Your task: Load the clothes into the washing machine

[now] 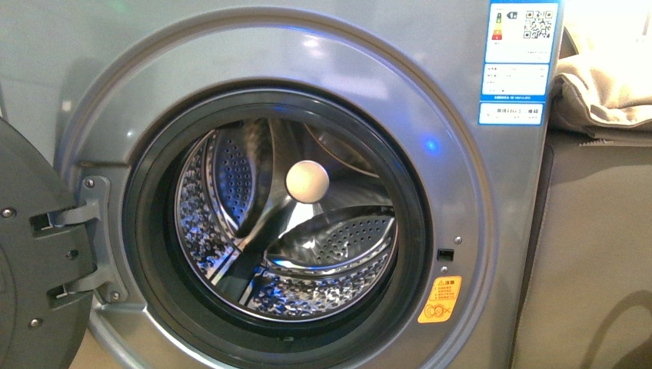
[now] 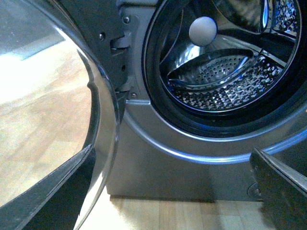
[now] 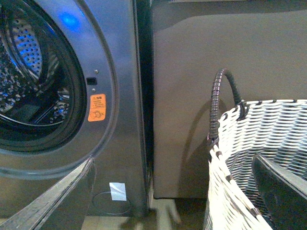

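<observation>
The washing machine fills the front view, grey-silver, with its door swung open to the left. Inside the dark gasket, its steel drum holds no fabric, only a pale round hub. The clothes are out of view in all frames, apart from a folded beige cloth on the cabinet. My left gripper is open and empty, low in front of the washer's base below the porthole. My right gripper is open too, to the right of the washer, with one finger over a woven basket. Neither arm shows in the front view.
A white woven basket with a dark handle stands on the floor beside a grey-beige cabinet. Folded beige cloth lies on top of the cabinet. The open door's glass bulges close to my left gripper.
</observation>
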`<state>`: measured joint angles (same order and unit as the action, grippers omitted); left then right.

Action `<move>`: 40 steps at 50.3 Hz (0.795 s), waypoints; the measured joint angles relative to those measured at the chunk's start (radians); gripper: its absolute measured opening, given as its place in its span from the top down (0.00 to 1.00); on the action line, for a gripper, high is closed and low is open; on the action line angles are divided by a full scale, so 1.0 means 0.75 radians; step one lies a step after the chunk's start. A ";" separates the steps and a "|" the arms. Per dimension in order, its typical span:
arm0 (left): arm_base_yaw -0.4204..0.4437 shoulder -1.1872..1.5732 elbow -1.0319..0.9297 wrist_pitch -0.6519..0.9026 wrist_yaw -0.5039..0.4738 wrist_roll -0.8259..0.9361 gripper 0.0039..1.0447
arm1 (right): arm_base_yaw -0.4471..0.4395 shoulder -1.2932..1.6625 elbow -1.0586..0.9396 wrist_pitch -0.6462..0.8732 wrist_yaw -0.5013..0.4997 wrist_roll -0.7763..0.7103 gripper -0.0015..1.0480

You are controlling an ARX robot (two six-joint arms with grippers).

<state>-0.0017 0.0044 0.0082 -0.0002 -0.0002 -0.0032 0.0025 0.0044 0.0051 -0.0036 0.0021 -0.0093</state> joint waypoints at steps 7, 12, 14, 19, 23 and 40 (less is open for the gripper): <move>0.000 0.000 0.000 0.000 0.000 0.000 0.06 | 0.000 0.000 0.000 0.000 0.000 0.000 0.07; 0.000 0.000 0.000 0.000 0.000 0.000 0.06 | 0.000 0.000 0.000 0.000 0.000 0.000 0.07; 0.000 0.000 0.000 0.000 0.000 0.000 0.06 | 0.000 0.000 0.000 0.000 0.000 0.000 0.07; 0.000 0.000 0.000 0.000 0.000 0.000 0.06 | 0.000 0.000 0.000 0.000 0.000 0.000 0.07; 0.000 0.000 0.000 0.000 0.000 0.000 0.06 | 0.000 0.000 0.000 0.000 0.000 0.000 0.07; 0.000 0.000 0.000 0.000 0.000 0.000 0.06 | -0.548 0.292 0.048 0.289 -0.690 0.102 0.07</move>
<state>-0.0017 0.0044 0.0082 -0.0002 -0.0002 -0.0032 -0.4088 0.2237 0.0410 0.2134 -0.5152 0.0673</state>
